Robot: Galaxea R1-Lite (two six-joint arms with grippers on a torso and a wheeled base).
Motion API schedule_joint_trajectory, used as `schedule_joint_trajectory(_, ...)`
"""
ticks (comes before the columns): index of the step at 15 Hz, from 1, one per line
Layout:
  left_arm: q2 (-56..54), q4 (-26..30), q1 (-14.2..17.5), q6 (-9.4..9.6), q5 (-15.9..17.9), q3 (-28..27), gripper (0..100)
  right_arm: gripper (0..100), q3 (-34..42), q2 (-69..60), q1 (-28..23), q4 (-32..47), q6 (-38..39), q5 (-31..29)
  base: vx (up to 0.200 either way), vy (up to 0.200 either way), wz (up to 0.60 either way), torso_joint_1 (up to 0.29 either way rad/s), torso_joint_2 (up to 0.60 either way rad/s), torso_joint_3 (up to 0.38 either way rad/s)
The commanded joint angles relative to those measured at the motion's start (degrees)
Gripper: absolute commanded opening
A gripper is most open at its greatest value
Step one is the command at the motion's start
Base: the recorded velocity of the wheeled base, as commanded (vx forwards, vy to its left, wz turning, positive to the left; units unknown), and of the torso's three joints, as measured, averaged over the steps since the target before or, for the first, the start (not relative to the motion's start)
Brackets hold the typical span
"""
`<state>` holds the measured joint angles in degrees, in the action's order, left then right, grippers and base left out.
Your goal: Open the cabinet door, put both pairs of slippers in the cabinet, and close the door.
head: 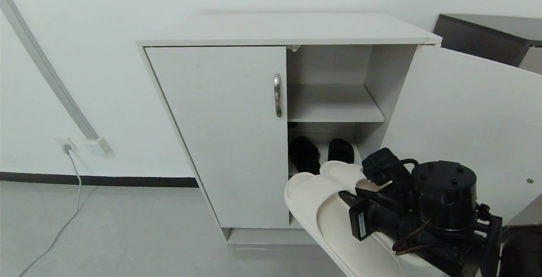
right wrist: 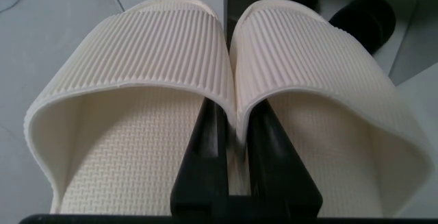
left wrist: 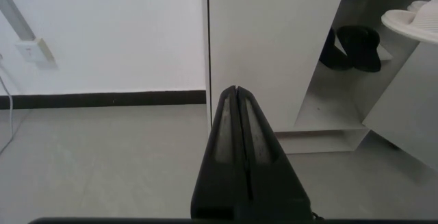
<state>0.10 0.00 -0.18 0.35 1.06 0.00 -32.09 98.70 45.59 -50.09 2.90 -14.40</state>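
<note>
The white cabinet [head: 288,29] stands with its right door [head: 457,116] swung open and its left door [head: 220,133] closed. A black pair of slippers [head: 305,154] lies on the lower shelf inside, toes pointing in. My right gripper [right wrist: 231,135] is shut on the cream ribbed pair of slippers [head: 334,209], pinching their inner straps together just in front of the opening, toes toward the black pair [right wrist: 366,18]. My left gripper [left wrist: 237,114] is shut and holds nothing, in front of the cabinet. From there the black slippers [left wrist: 359,46] and the cream pair [left wrist: 414,22] are seen.
The upper shelf [head: 334,107] is bare. A metal handle [head: 277,95] sits on the closed left door. A wall socket with a grey cable [head: 65,145] is at the left. Dark furniture [head: 487,35] stands behind the open door. Grey floor [head: 127,234] lies open at the left.
</note>
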Motion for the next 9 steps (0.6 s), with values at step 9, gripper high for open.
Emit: schedule_joint_trajectory(9, -0.01, 0.0, 0.01, 0.0, -0.01, 0.0, 0, 0, -2.1, 2.38, -0.59, -2.03, 0.0, -4.76, 0.0, 0.0, 0.0, -0.021, 0.27, 0.246)
